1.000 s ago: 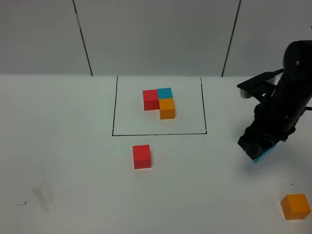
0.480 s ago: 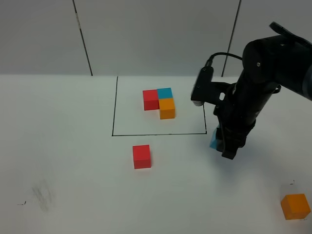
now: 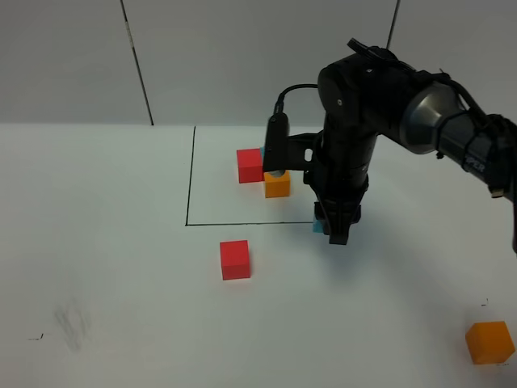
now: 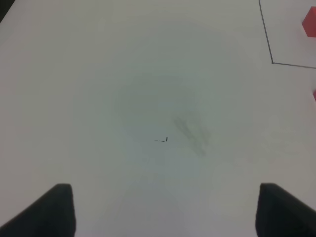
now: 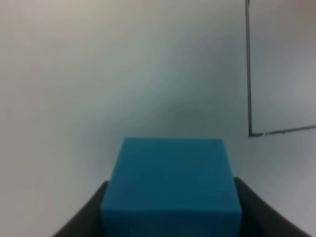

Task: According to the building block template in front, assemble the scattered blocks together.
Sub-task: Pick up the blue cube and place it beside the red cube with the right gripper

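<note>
The template is a red cube (image 3: 250,165) and an orange cube (image 3: 277,184) inside a thin black outline (image 3: 191,178); its cyan cube is almost hidden behind my right arm. My right gripper (image 3: 334,231) is shut on the scattered cyan-blue cube (image 5: 170,182), a sliver of which shows in the exterior view (image 3: 317,225); it is held over the outline's front right part. The loose red cube (image 3: 235,259) lies in front of the outline. The loose orange cube (image 3: 489,342) lies at the front right. My left gripper (image 4: 165,197) is open and empty over bare table.
The white table (image 3: 121,242) carries a faint grey smudge (image 3: 71,326) at the front left, which also shows in the left wrist view (image 4: 190,132). A grey panelled wall (image 3: 258,56) stands behind the table. The outline's corner (image 5: 249,133) shows beyond the held cube.
My right arm has swung left from the table's right side with the cyan-blue cube, reaching the outline's front edge. The other cubes have not moved.
</note>
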